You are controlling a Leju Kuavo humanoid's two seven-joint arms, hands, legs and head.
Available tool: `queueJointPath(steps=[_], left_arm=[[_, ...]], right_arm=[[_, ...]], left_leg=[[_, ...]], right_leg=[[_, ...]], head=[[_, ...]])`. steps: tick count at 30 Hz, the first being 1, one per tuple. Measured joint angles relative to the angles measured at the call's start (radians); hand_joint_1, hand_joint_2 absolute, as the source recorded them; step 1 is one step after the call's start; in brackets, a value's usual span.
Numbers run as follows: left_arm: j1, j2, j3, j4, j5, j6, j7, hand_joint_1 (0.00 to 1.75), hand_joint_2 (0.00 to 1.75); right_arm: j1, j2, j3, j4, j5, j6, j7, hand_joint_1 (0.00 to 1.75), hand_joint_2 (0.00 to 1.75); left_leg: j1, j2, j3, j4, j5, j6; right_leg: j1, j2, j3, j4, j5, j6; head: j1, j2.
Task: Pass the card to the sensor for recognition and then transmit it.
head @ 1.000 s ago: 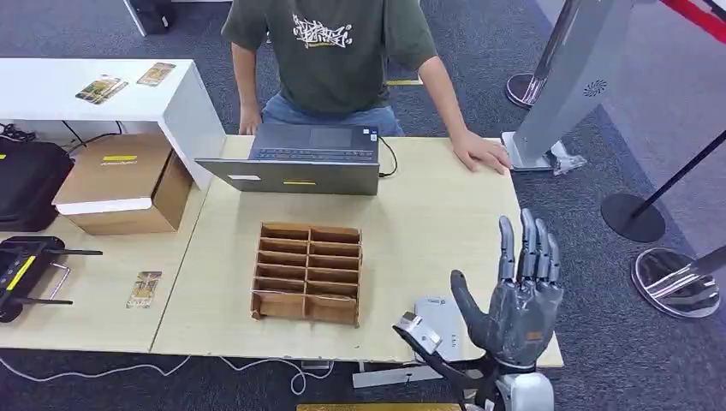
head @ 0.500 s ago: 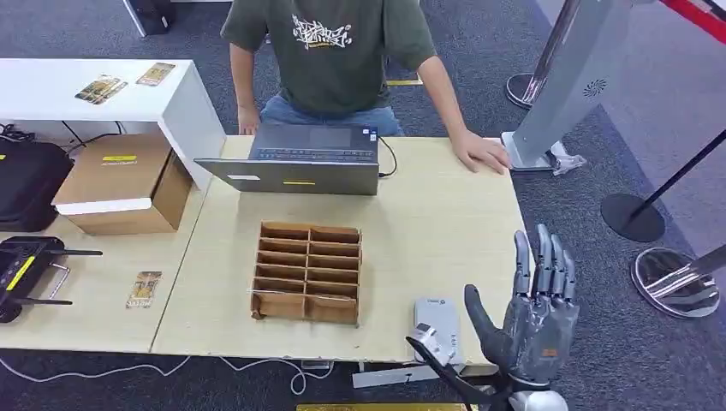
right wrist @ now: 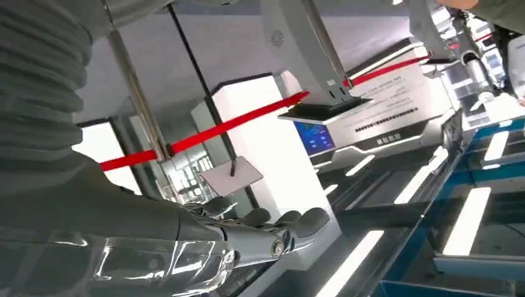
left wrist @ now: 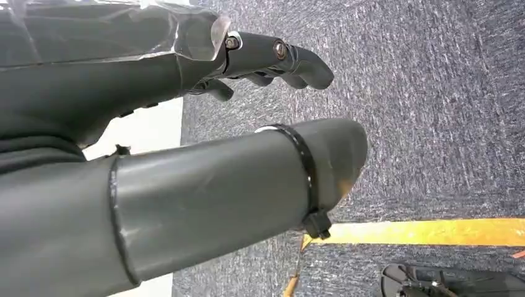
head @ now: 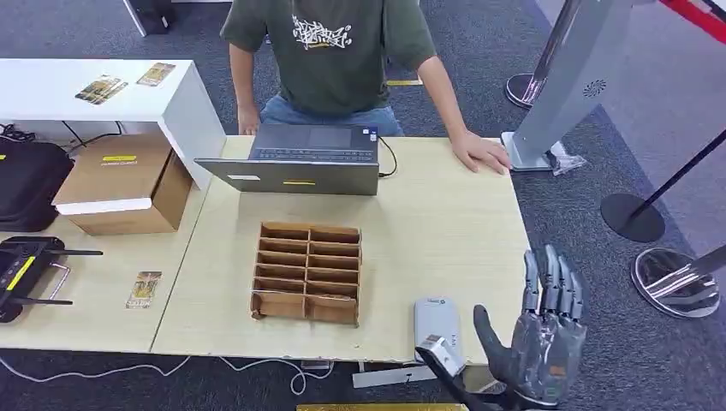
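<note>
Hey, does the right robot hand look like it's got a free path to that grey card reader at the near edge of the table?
Probably yes. The right robot hand is open and holds nothing, just beside the grey card reader, with only bare table between them. The wooden organizer sits on the reader's far side, out of the way.

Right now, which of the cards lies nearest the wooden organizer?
The lone card on the wooden table left of the organizer; the other cards lie far back on the white table.

Dark grey right hand (head: 541, 342), glossy fingers, silver screws
</note>
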Motion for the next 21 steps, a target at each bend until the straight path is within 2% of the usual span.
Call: queueJointPath(steps=[12, 21], left_arm=[[0.0, -0.004, 0.005, 0.0, -0.001, -0.008, 0.002, 0.0, 0.0], [0.0, -0.005, 0.011, 0.0, -0.011, -0.016, 0.003, 0.0, 0.0]], right_arm=[[0.033, 0.015, 0.026, 0.016, 0.0, -0.032, 0.02, 0.0, 1.75], [0.056, 0.037, 0.023, 0.047, 0.0, -0.075, -0.044, 0.0, 1.75]], left_leg=[[0.0, 0.0, 0.0, 0.0, 0.0, 0.0], [0.0, 0.0, 0.0, 0.0, 0.0, 0.0]], right_leg=[[0.0, 0.0, 0.0, 0.0, 0.0, 0.0], [0.0, 0.0, 0.0, 0.0, 0.0, 0.0]], head=[[0.0, 0.0], [0.0, 0.0]])
